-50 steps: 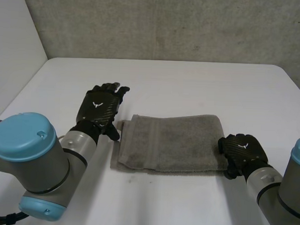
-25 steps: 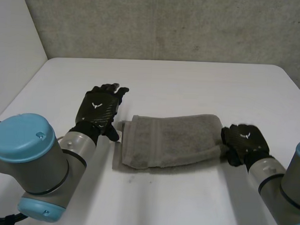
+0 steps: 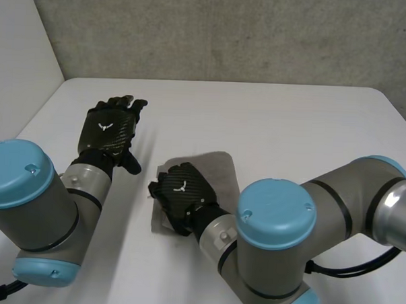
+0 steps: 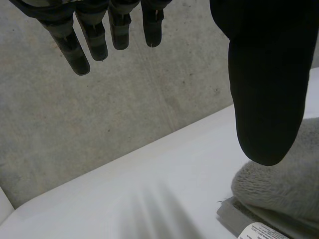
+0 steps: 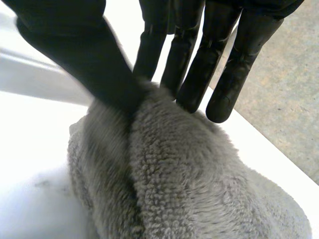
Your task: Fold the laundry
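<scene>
the towel just got folded in half

a second ago the grey towel [image 3: 214, 167] lay long and flat on the white table [image 3: 292, 122], and the right hand held its right end. now the right hand [image 3: 181, 195] has carried that end all the way over to the towel's left end. the towel is short and thick now, doubled over on itself. the left hand [image 3: 109, 129] was just beside the towel's left end. now it is up and away, well to the left of the towel.

the right hand's fingers [image 5: 219, 64] are nearly straight, and its thumb [image 5: 84, 55] presses toward them with a hump of towel pinched in between. the left hand's fingers [image 4: 75, 45] hang loose and apart and hold nothing.

i think this fold is almost done. the right hand needs to lay its end down even with the end under it, then let go. the top may want a pat to make it flat.

the towel is soft and fluffy, full of tiny loops, and it puffs up round where it bends. its edge has a flat hem with a small white label [image 4: 259, 231]. the table under the towel is smooth and hard. the wall [image 3: 228, 32] behind the towel is rough and grey.
</scene>
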